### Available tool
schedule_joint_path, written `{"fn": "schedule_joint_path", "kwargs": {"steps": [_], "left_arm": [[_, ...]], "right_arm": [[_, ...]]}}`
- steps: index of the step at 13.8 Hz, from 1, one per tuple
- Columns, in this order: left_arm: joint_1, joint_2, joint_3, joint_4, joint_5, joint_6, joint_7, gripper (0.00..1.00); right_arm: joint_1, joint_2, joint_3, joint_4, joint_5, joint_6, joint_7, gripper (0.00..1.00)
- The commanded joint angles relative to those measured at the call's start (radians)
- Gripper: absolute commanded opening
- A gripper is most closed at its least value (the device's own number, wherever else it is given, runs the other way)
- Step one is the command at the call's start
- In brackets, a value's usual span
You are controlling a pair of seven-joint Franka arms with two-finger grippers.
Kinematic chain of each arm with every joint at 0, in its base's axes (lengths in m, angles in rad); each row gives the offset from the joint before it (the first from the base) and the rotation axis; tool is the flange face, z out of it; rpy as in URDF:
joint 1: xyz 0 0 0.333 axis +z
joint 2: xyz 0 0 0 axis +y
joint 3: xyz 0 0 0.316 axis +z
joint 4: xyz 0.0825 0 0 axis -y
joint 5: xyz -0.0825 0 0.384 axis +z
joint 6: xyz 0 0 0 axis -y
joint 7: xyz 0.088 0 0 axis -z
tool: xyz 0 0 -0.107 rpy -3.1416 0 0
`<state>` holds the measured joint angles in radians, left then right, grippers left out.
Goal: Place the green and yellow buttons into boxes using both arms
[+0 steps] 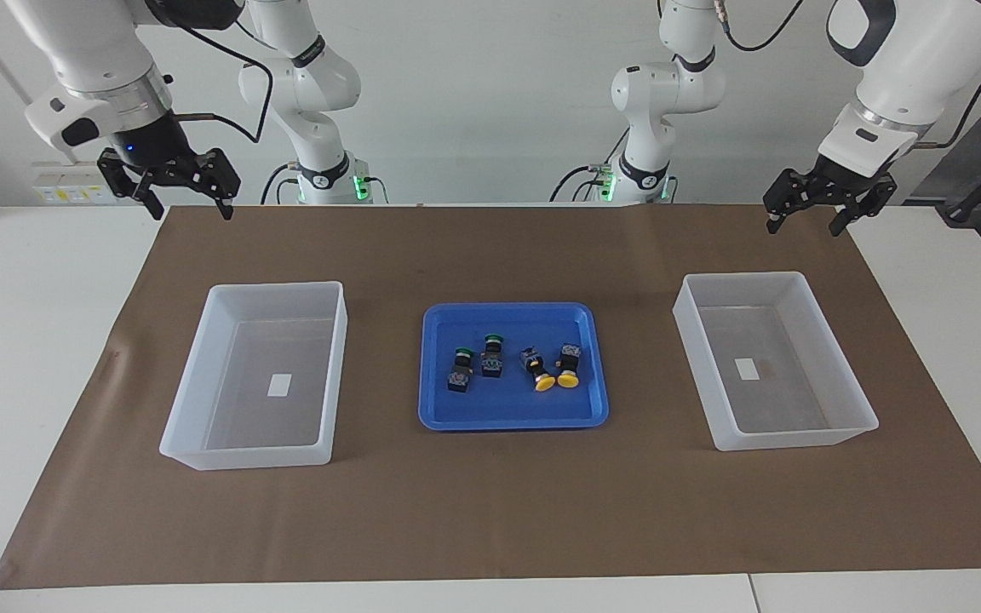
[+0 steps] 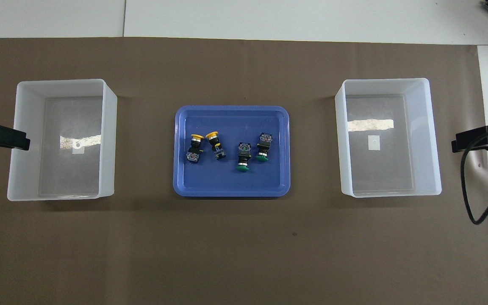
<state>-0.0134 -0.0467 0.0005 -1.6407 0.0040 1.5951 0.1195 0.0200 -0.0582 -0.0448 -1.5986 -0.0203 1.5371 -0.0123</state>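
Buttons (image 1: 512,366) lying in blue tray (image 1: 435,409), both boxes (image 1: 192,409) unfilled

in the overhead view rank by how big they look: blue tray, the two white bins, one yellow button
1. The two white bins and: they look alike, so no ranking between them.
2. Blue tray.
3. Yellow button, by far the smallest.

Two green buttons (image 1: 478,359) and two yellow buttons (image 1: 554,368) lie on their sides in the blue tray (image 1: 439,409). One translucent white box (image 1: 192,409) stands toward each end of the table, the second (image 1: 861,409) likewise holding only a sticker.
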Motion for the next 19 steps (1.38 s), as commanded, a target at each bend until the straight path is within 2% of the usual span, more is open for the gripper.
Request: {"fn": "schedule_joint_path", "kwargs": {"steps": [1,13,19], "left_arm": [[0.000,-0.010,0.001,-0.010,0.013,-0.009,0.005,1.00],[-0.010,-0.012,-0.010,-0.016,0.011,-0.001,0.000,1.00],[-0.039,-0.044,-0.011,-0.097,0.011,0.077,-0.003,1.00]], "right_arm": [[-0.005,-0.019,0.008,-0.014,-0.004,-0.009,-0.001,1.00],[-0.005,-0.023,0.009,-0.027,-0.001,-0.005,0.015,1.00],[0.017,-0.023,0.009,-0.027,-0.003,-0.005,0.015,1.00]]}}
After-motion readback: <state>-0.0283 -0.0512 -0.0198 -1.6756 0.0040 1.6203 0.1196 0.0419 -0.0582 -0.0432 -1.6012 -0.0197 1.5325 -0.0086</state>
